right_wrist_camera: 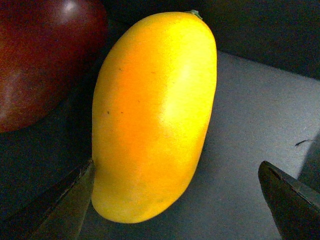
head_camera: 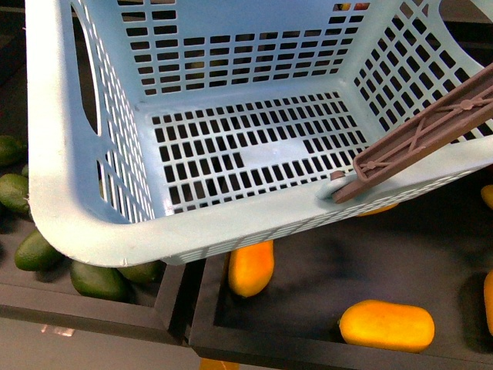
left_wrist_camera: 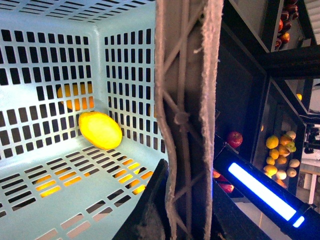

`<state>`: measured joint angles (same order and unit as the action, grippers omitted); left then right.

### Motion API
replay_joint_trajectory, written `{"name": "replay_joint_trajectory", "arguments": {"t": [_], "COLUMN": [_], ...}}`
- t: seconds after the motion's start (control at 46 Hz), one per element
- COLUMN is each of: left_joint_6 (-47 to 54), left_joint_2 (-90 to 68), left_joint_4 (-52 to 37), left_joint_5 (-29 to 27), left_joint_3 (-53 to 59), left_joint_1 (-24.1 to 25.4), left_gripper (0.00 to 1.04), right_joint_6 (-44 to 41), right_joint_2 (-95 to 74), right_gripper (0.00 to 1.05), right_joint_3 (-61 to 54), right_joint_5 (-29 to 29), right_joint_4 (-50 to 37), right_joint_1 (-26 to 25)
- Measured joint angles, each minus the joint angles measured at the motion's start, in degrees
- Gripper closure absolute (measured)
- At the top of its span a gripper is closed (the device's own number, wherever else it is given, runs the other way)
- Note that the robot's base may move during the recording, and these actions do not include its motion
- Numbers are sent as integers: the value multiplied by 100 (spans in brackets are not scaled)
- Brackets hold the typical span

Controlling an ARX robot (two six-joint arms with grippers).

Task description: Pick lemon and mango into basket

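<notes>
The pale aqua basket (head_camera: pixel 85 231) fills the front view, tilted and held above dark crates. Its brown ribbed handle (head_camera: pixel 431 131) crosses the right rim. My left gripper (left_wrist_camera: pixel 187 200) is shut on that handle (left_wrist_camera: pixel 187 100). The lemon (left_wrist_camera: pixel 100 130) lies on the slotted floor in a corner of the basket (left_wrist_camera: pixel 30 195). In the right wrist view a mango (right_wrist_camera: pixel 155 115) lies on a dark grey floor. My right gripper (right_wrist_camera: pixel 175 200) is open, its fingertips (right_wrist_camera: pixel 65 200) on either side of the mango's lower end. Neither arm shows in the front view.
Several more mangoes (head_camera: pixel 250 268) (head_camera: pixel 387 325) lie in the dark crate below the basket. Dark green oval fruits (head_camera: pixel 96 279) fill the crate at the left. A dark red fruit (right_wrist_camera: pixel 40 55) lies against the mango. Shelves of mixed fruit (left_wrist_camera: pixel 280 155) stand beyond the handle.
</notes>
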<state>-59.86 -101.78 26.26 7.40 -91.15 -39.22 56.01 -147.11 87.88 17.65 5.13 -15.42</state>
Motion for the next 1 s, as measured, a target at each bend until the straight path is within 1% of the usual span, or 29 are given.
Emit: {"name": "replay_joint_trajectory", "arguments": {"t": [0.217, 0.63, 0.696, 0.804, 0.87, 1.0], "left_joint_6": [2, 0, 0, 2, 2, 0], "left_joint_2": [0, 0, 0, 0, 0, 0], "left_joint_4": [0, 0, 0, 0, 0, 0], "left_joint_5": [-9, 0, -4, -7, -7, -7], "left_joint_3": [0, 0, 0, 0, 0, 0], "left_joint_1": [0, 0, 0, 0, 0, 0], "left_gripper": [97, 97, 97, 97, 97, 97], "right_joint_6": [37, 42, 42, 42, 39, 9], "right_joint_2": [-286, -704, -732, -752, -750, -645], "right_gripper": [9, 9, 15, 34, 42, 45], "right_joint_3": [452, 920, 955, 966, 925, 695], "right_joint_5": [79, 199, 232, 275, 282, 269], "right_joint_4": [109, 334, 369, 389, 343, 153], "right_joint_1": [7, 9, 9, 7, -4, -33]}}
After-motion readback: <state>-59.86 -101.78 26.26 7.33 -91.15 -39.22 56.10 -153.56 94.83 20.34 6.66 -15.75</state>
